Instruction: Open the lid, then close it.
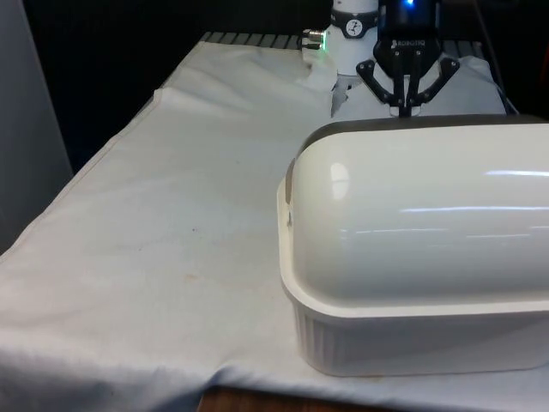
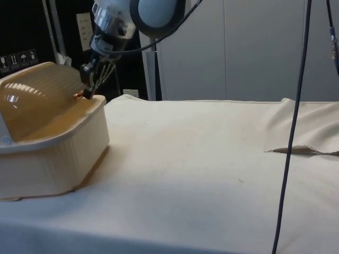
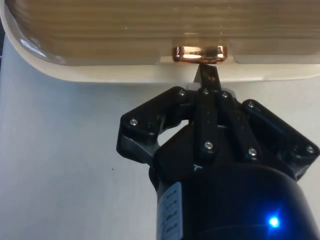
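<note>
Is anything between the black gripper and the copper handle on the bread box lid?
Nothing visible. The black gripper has its closed fingertips right at the small copper handle on the see-through brownish roll-top lid of the bread box, with no object between them.

Tabletop (image 1: 171, 257) under white cloth (image 2: 212, 159), cloth wrinkled toward far edge. Bread box (image 1: 412, 343) sits directly on cloth at near corner, on front view's right; cream ribbed base, domed lid (image 1: 420, 223) down.
</note>
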`<state>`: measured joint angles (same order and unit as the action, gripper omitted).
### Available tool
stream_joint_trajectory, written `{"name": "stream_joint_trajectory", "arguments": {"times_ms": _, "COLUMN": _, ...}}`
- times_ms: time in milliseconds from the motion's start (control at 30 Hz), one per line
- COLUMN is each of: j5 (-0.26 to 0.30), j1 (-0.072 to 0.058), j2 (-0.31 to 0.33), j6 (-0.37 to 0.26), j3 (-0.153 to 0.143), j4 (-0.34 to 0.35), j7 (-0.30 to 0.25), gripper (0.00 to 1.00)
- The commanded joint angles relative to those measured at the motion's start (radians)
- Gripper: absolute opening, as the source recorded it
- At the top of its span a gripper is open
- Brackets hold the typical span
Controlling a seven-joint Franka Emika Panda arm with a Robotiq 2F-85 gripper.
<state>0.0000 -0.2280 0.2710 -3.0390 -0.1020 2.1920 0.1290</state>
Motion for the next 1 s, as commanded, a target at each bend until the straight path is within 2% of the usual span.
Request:
{"name": "stream_joint_trajectory", "arguments": {"times_ms": 0, "j5": 0.019, "j1": 0.01, "j2": -0.005, "j6": 0.012, "j3": 0.018, "j4": -0.006, "j7": -0.006, "gripper": 0.0}}
{"name": "stream_joint_trajectory", "arguments": {"times_ms": 67, "j5": 0.022, "j1": 0.01, "j2": -0.004, "j6": 0.014, "j3": 0.018, "j4": -0.013, "j7": -0.003, "gripper": 0.0}}
{"name": "stream_joint_trajectory", "arguments": {"times_ms": 100, "j5": 0.004, "j1": 0.001, "j2": -0.001, "j6": 0.005, "j3": 0.0, "j4": -0.01, "j7": 0.002, "gripper": 0.0}}
{"name": "stream_joint_trajectory", "arguments": {"times_ms": 133, "j5": 0.023, "j1": 0.01, "j2": -0.003, "j6": 0.015, "j3": 0.017, "j4": -0.016, "j7": -0.002, "gripper": 0.0}}
{"name": "stream_joint_trajectory", "arguments": {"times_ms": 333, "j5": 0.035, "j1": 0.01, "j2": -0.01, "j6": 0.042, "j3": 0.015, "j4": -0.042, "j7": 0.003, "gripper": 0.0}}
{"name": "stream_joint_trajectory", "arguments": {"times_ms": 367, "j5": 0.018, "j1": 0.003, "j2": -0.003, "j6": 0.031, "j3": 0.0, "j4": -0.043, "j7": 0.009, "gripper": 0.0}}
{"name": "stream_joint_trajectory", "arguments": {"times_ms": 400, "j5": 0.035, "j1": 0.011, "j2": -0.012, "j6": 0.049, "j3": 0.015, "j4": -0.046, "j7": 0.004, "gripper": 0.0}}
{"name": "stream_joint_trajectory", "arguments": {"times_ms": 567, "j5": 0.041, "j1": 0.016, "j2": -0.023, "j6": 0.095, "j3": 0.016, "j4": -0.075, "j7": 0.005, "gripper": 0.0}}
{"name": "stream_joint_trajectory", "arguments": {"times_ms": 600, "j5": 0.042, "j1": 0.016, "j2": -0.024, "j6": 0.102, "j3": 0.016, "j4": -0.081, "j7": 0.004, "gripper": 0.0}}
{"name": "stream_joint_trajectory", "arguments": {"times_ms": 633, "j5": 0.019, "j1": 0.008, "j2": -0.019, "j6": 0.086, "j3": -0.002, "j4": -0.074, "j7": 0.015, "gripper": 0.0}}
{"name": "stream_joint_trajectory", "arguments": {"times_ms": 667, "j5": 0.044, "j1": 0.017, "j2": -0.024, "j6": 0.107, "j3": 0.017, "j4": -0.086, "j7": 0.004, "gripper": 0.0}}
{"name": "stream_joint_trajectory", "arguments": {"times_ms": 933, "j5": 0.06, "j1": 0.018, "j2": -0.013, "j6": 0.166, "j3": 0.02, "j4": -0.154, "j7": -0.007, "gripper": 0.0}}
{"name": "stream_joint_trajectory", "arguments": {"times_ms": 967, "j5": 0.033, "j1": 0.009, "j2": -0.017, "j6": 0.154, "j3": -0.002, "j4": -0.143, "j7": 0.012, "gripper": 0.0}}
